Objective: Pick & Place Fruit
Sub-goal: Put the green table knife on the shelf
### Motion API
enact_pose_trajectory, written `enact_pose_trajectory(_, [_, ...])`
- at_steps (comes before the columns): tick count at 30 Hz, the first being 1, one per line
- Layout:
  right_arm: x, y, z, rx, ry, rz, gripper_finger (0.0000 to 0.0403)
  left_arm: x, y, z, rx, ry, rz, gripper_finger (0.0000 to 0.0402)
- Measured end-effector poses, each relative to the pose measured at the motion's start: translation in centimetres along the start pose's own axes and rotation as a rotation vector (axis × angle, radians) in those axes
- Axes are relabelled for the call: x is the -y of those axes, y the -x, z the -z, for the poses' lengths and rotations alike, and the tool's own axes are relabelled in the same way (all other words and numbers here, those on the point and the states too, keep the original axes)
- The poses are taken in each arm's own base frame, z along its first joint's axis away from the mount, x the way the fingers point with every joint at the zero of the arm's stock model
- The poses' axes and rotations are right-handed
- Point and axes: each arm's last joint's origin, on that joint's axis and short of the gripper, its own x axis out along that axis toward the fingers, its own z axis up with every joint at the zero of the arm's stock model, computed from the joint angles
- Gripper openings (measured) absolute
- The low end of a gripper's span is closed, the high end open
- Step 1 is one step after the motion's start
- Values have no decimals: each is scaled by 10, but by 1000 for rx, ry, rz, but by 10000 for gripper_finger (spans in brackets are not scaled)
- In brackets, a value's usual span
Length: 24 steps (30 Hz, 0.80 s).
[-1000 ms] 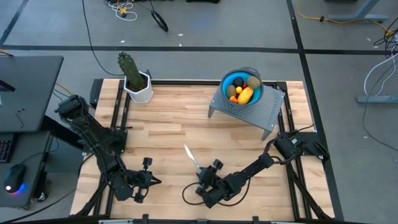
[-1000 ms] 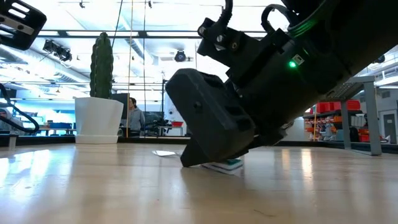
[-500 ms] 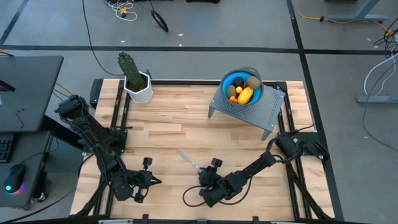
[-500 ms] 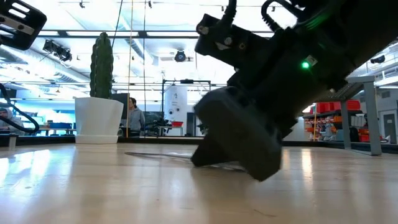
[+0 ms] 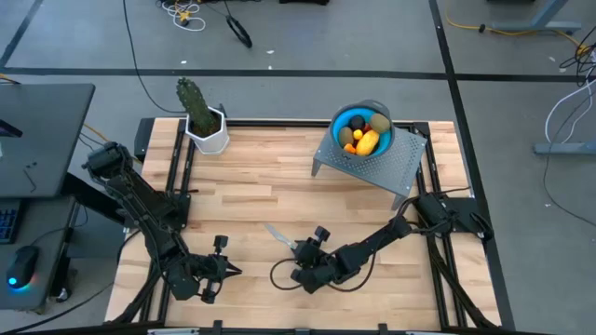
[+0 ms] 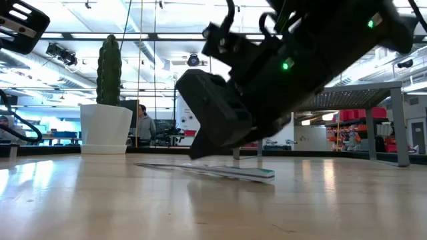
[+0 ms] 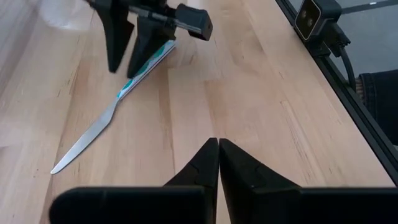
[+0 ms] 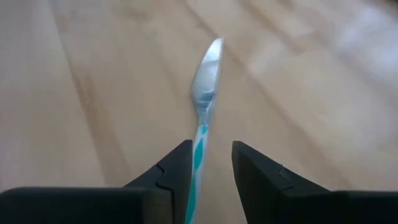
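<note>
Right gripper [image 5: 300,249] straddles knife [image 5: 279,237] handle, mid-table.

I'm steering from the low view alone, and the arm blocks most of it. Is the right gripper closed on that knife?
Observer: No. The right wrist view shows the right gripper open, its fingers on either side of the knife handle.
Operator: Where is the fruit?
Observer: The fruit sits in a blue bowl on a grey perforated stand at the table's far right.
Operator: And the left arm?
Observer: The left gripper is shut, on the table's left side, apart from the knife.
</note>
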Motion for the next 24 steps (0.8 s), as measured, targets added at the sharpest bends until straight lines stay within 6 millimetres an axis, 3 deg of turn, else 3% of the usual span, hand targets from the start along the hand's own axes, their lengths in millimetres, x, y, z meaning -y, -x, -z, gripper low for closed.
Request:
enact_pose_trajectory(5, [9,-12,9,-56,-47,-58,121,0,0,0,-4,-2,5,11])
enact_pose_trajectory(24, [17,-10,16,-134,-7,-26,121,0,0,0,-5,-1,5,10])
